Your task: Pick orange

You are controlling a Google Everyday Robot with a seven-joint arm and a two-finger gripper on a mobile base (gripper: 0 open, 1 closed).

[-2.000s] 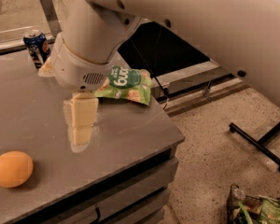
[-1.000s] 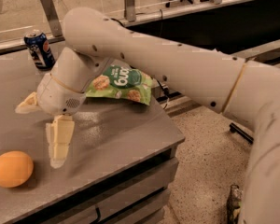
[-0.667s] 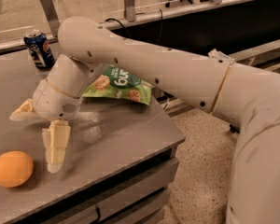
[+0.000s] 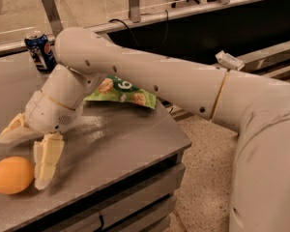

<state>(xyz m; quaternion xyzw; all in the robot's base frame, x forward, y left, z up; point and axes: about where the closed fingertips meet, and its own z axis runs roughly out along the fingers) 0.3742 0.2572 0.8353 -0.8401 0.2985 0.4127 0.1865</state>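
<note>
The orange (image 4: pixel 11 175) is a smooth, bright orange fruit lying on the grey table (image 4: pixel 116 144) at the front left. My gripper (image 4: pixel 20 154) is low over the table, open, with its pale fingers spread. One finger (image 4: pixel 47 159) stands just to the right of the orange, close to or touching it. The other finger (image 4: pixel 12 129) is behind the orange. The orange sits between them at the fingertips, resting on the table.
A green snack bag (image 4: pixel 123 93) lies behind my arm near the table's right edge. A blue soda can (image 4: pixel 39 50) stands at the back left. The table's front and right edges drop to a speckled floor (image 4: pixel 203 178). A railing runs behind.
My gripper has moved left and down towards the orange, from mid-table to right beside it. The orange, bag and can have not moved.
</note>
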